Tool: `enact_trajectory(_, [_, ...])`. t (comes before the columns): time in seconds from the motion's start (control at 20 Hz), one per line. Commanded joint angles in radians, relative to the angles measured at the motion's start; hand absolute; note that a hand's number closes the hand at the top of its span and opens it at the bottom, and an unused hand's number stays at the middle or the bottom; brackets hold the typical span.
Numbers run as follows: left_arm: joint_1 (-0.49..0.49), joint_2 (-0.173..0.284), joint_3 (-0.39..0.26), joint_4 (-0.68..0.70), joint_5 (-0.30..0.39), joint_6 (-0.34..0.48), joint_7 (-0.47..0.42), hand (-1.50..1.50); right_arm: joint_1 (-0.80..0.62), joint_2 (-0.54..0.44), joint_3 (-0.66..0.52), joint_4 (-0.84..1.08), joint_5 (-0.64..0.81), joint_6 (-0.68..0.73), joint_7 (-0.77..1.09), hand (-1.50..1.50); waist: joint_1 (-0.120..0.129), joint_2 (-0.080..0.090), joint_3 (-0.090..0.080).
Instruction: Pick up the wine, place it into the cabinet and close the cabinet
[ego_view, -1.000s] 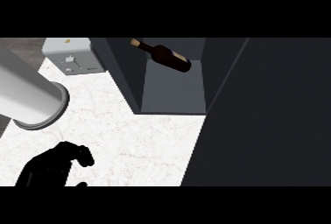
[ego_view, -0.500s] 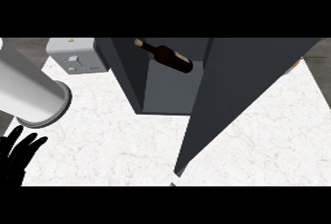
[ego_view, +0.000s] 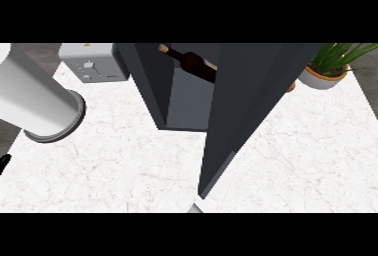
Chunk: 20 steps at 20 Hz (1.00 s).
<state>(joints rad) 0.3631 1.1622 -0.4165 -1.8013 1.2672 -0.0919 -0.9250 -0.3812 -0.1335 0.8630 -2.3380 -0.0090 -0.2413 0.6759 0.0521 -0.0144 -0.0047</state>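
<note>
Wine: dark bottle, lying tilted inside the cabinet, neck toward the upper left; lower part hidden behind the door.
Door: seen swung further toward the cabinet opening than half a second ago; a potted plant is now uncovered at the far right.
Left hand: only a black sliver is seen at the left edge, well apart from the wine; finger state cannot be told. Earlier, spread fingers were shown there.
Right hand: not seen.
Left forearm: cut off by the frame edge.
</note>
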Motion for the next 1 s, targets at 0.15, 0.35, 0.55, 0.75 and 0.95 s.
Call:
enact_trajectory(0.15, [0.033,0.038,0.077,0.083,0.026,-0.135,-0.018,-1.5,-0.22,0.126,0.025,0.193,0.047,-0.213,-0.05,1.5,0.0,0.009,-0.001])
enact_trajectory(0.35, [0.062,0.06,0.119,0.132,0.043,-0.235,-0.017,-1.5,-0.309,0.125,-0.06,0.291,-0.003,-0.234,-0.069,1.5,0.013,0.017,-0.001])
enact_trajectory(0.55, [0.122,0.078,0.153,0.116,0.043,-0.271,-0.017,-1.5,-0.49,0.13,-0.185,0.437,-0.048,-0.294,-0.051,1.5,0.021,0.013,0.002])
enact_trajectory(0.75, [0.167,0.046,0.164,0.14,-0.014,-0.295,-0.032,-1.5,-0.601,0.132,-0.349,0.614,-0.172,-0.173,-0.096,1.5,0.013,0.018,0.003])
enact_trajectory(0.95, [0.165,0.024,0.212,0.172,-0.03,-0.314,-0.028,-1.5,-0.666,0.133,-0.391,0.801,-0.277,-0.093,-0.245,1.5,0.011,0.02,0.004])
